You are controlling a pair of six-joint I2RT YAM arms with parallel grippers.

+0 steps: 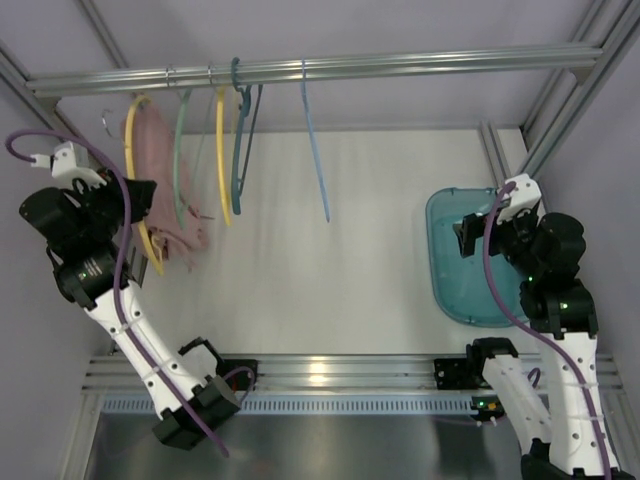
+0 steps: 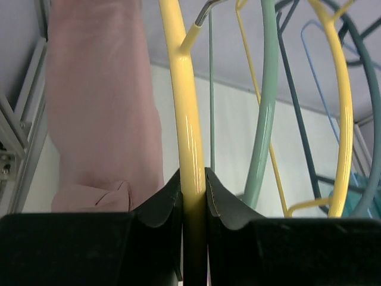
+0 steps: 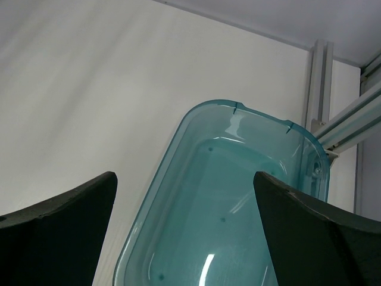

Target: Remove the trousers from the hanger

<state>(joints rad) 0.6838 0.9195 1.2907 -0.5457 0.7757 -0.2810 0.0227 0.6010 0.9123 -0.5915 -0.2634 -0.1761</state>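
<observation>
The dusty-pink trousers (image 1: 165,165) hang over the yellow hanger (image 1: 129,140), its hook off the rail. My left gripper (image 1: 143,205) is shut on that hanger's frame, beside the cloth. In the left wrist view the jaws (image 2: 193,185) pinch the yellow hanger tube (image 2: 187,119), with the trousers (image 2: 101,89) hanging just left of it and a folded end near the left finger. My right gripper (image 1: 465,235) is open and empty, well apart on the right; in the right wrist view it (image 3: 184,179) hovers over the bin.
Other hangers are on the metal rail (image 1: 400,65): pale green (image 1: 178,150), a second yellow one (image 1: 222,160), teal (image 1: 240,130) and light blue (image 1: 315,150). A teal plastic bin (image 1: 445,290) lies on the table at right, also in the right wrist view (image 3: 235,106).
</observation>
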